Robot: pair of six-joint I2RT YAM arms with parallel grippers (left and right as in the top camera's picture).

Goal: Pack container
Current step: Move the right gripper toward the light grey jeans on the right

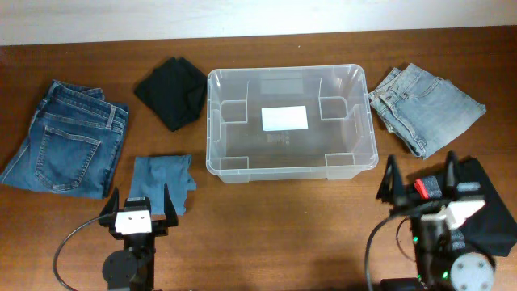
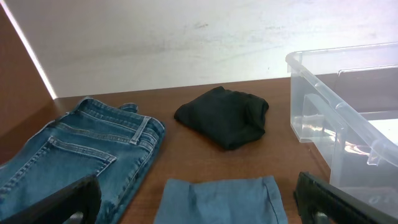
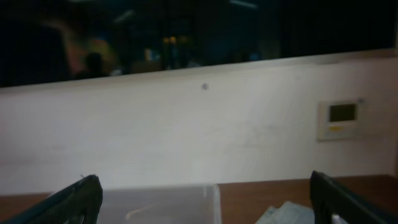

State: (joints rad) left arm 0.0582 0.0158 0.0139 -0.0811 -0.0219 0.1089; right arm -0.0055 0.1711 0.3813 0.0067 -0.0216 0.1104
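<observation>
The container [image 1: 212,129] is a clear plastic bin with a white label on its floor, standing empty at the table's middle back. Its corner shows in the left wrist view [image 2: 323,81] and its rim in the right wrist view [image 3: 208,190]. My left gripper [image 1: 139,204] is open and empty at the front left, raised well above a folded blue cloth [image 1: 161,179], which also shows in the left wrist view [image 2: 221,200]. My right gripper [image 1: 420,179] is open and empty at the front right, raised and pointing at the wall.
Dark blue jeans [image 1: 69,137] lie at the left. A black garment [image 1: 172,91] lies left of the bin. Light blue jeans [image 1: 424,105] lie right of the bin. A black cloth [image 1: 493,206] lies under the right arm.
</observation>
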